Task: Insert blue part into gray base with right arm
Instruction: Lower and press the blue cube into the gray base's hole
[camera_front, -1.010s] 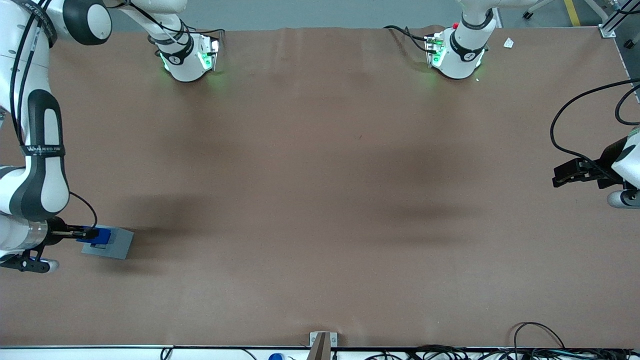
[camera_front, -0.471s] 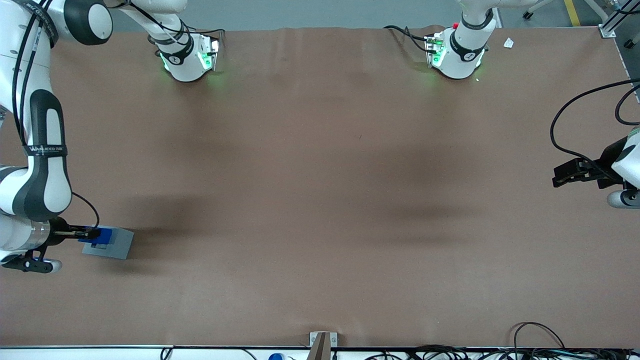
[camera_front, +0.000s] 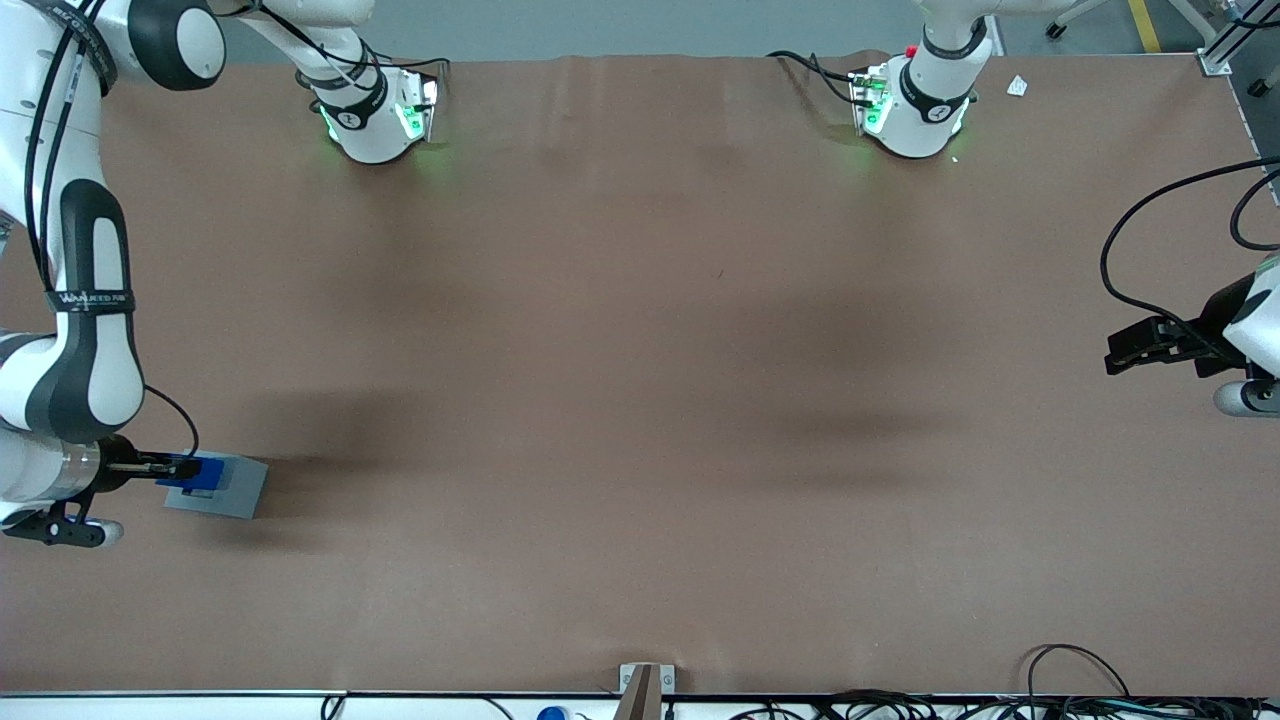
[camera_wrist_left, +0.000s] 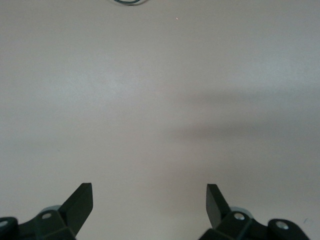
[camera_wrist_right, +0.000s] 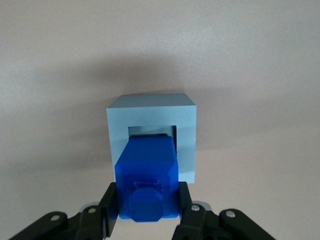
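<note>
Right wrist view: my end effector (camera_wrist_right: 148, 212) clamps the glossy blue part (camera_wrist_right: 147, 177), a chamfered plastic block, its lower end entering the matte gray base's (camera_wrist_right: 151, 111) square recess on the brown counter (camera_front: 640, 400).

Blue part (camera_wrist_right: 147, 177) hides gray base's (camera_wrist_right: 151, 111) recess.

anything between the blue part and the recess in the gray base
Nothing visible. The hand is shut on the blue part, held directly above the gray base, its lower end at the open square recess, with no other object there.
</note>
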